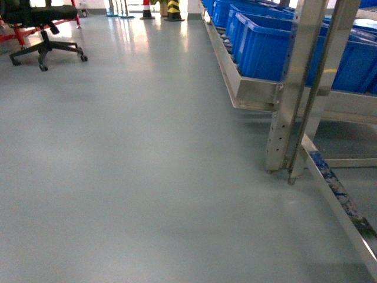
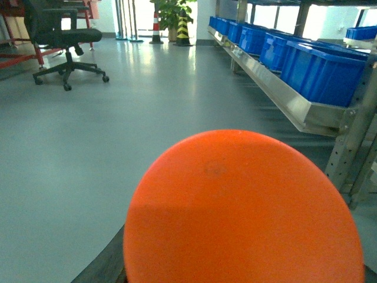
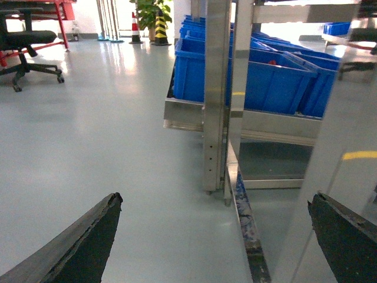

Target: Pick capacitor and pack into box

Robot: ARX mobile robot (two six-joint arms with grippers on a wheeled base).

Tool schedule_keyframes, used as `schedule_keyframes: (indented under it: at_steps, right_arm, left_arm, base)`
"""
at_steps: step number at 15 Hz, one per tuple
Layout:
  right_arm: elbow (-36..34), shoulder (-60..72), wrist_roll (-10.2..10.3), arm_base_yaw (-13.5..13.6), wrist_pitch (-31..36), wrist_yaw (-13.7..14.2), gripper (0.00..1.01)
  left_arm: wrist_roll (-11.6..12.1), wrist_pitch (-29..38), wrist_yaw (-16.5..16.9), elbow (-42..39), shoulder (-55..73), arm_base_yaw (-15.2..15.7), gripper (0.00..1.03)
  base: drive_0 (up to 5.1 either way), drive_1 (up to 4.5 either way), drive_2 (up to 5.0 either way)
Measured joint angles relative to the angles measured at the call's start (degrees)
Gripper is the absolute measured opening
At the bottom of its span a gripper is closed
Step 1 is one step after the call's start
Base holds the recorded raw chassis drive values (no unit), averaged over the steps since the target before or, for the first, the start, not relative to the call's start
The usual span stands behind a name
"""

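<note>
- The right fingers (image 3: 88, 242), two dark wedge-shaped pieces, are seen at the lower left and lower right corners of the right wrist view. They are spread wide apart.
- Nothing is held between them, and nothing is touched by them. Only the pale grey-green glossy floor (image 3: 118, 147) and a post of the silver metal rack (image 3: 215, 88) are seen through the gap of the right gripper (image 3: 217, 197).
- The left fingers are partly open, most likely stopped by a held thing. The lower part of the left wrist view is filled by a large round orange smooth-surfaced shape (image 2: 241, 212), cut off at the bottom edge, and what it is cannot be made out.
- A dark sliver (image 2: 103, 265) is seen at the lower left beside the orange shape; too little of it is shown for it to be identified.
- Neither arm is caught in the head view.
- The pale peach-pink tub cannot be seen in any view, and no capacitor can be made out.
- Deep blue rectangular plastic bins (image 1: 262, 44) are lined along the rack on the right, running from near to far; their contents are hidden by their walls.
- A black wheeled office chair (image 1: 44, 29) is placed on the floor at the far left, cut off at the top.
- A yellow-and-black striped post (image 1: 173, 9) and a red-and-white cone (image 1: 146, 9) are seen at the far end, both cut off at the top.
</note>
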Motion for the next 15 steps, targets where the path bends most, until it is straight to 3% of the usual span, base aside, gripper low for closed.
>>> schedule_keyframes:
  at_steps: [15]
  right_arm:
    - [0.0, 0.0, 0.0, 0.0, -0.22, 0.02, 0.98]
  left_arm:
    - [0.0, 0.04, 0.04, 0.0, 0.0, 0.0, 0.44]
  base:
    - [-4.9, 2.56, 2.6]
